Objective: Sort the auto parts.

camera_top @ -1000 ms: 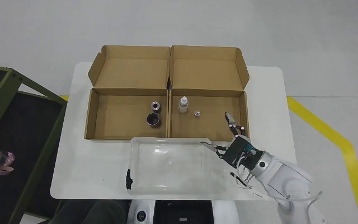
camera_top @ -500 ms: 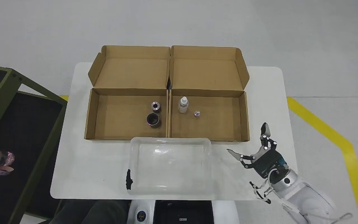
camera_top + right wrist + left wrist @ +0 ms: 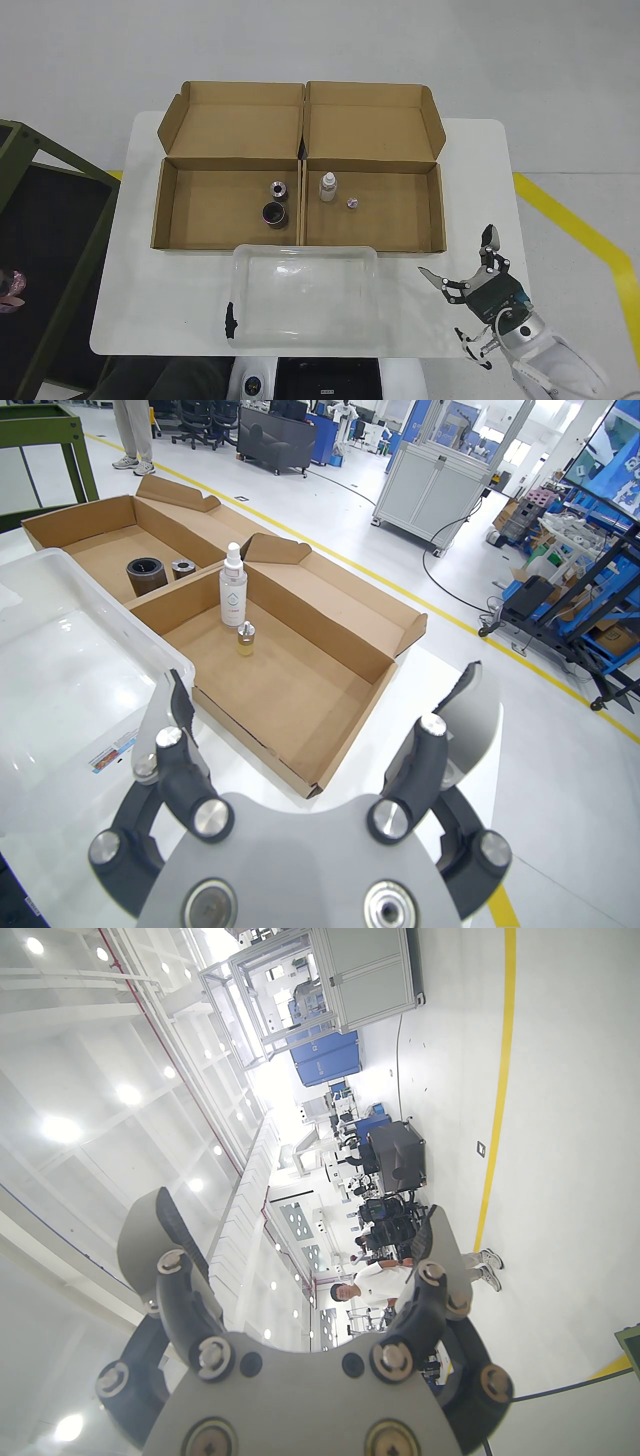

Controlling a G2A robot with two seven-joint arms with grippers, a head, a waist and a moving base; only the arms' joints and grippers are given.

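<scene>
Parts grouped by kind, apparently: a large cylinder (image 3: 274, 212) and a small cylinder (image 3: 277, 187) stand in the left box (image 3: 205, 210), a spray bottle (image 3: 328, 186) and a small bottle (image 3: 351, 203) in the right box (image 3: 395, 210). The right jaws, spread wide and empty, hang over the counter (image 3: 470, 160) corner, with the bottles well apart at 10 o'clock and the clear tub (image 3: 305, 249) at 9 o'clock; the left jaws, equally agape and empty, face the hall

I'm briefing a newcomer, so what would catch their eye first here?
A cardboard box holding two dark cylinders sits beside a second box holding a spray bottle and a small vial. A clear tray lies nearer the robot, with the right gripper open beside it.
</scene>
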